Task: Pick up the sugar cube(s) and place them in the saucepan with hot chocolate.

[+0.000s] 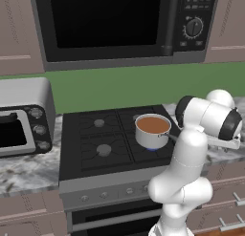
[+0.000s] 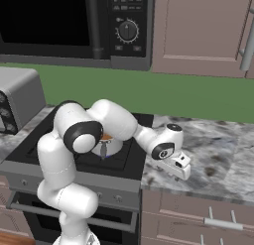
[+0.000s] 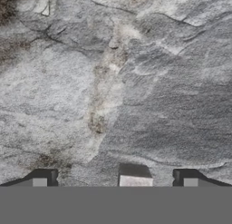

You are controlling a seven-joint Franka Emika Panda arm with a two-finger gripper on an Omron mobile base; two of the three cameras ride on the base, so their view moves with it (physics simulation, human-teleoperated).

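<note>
Left base view: saucepan with hot chocolate (image 1: 153, 130) sits on the near-right burner of the black stove (image 1: 103, 139), brown liquid visible, thin dark handle pointing right toward the arm. Arm rises at lower right, elbow folded high, forearm reaching right over the marble bench (image 1: 24, 170). Toaster oven (image 1: 24, 118) at left on the bench, microwave (image 1: 119, 25) above the stove.

Right base view: arm bends over the stove's right edge, wrist turned down, gripper (image 2: 181, 165) hanging low over the bench just right of the stove. Saucepan mostly hidden behind the arm.

Hand view: gripper (image 3: 115, 182) looks straight down at the bench, fingers (image 3: 43, 180) spread wide, released. A small white sugar cube (image 3: 134, 178) lies on the marble between them, touching neither.
</note>
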